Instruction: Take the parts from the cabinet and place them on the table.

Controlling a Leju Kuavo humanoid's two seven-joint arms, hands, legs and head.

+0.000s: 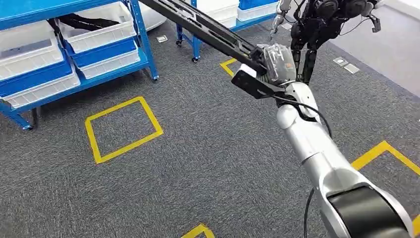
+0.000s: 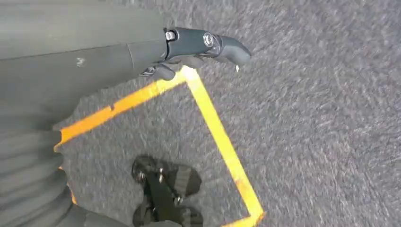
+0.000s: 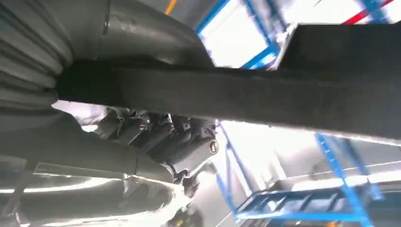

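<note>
The long black part runs out of the head view's top edge, so its far end is unseen. The right hand gripping it is wrapped around the bar, fingers largely hidden. In the right wrist view, the shelving is overexposed and blurred. The left hand appears empty, though its palm is hidden.

The right arm reaches forward and up from the lower right of the head view, silver forearm extended, wrist raised. The right hand grips a long black part, its fingers curled around the bar with the thumb on the other side. In the left wrist view, the left hand hangs above the floor, dark fingers extended, holding nothing.
</note>
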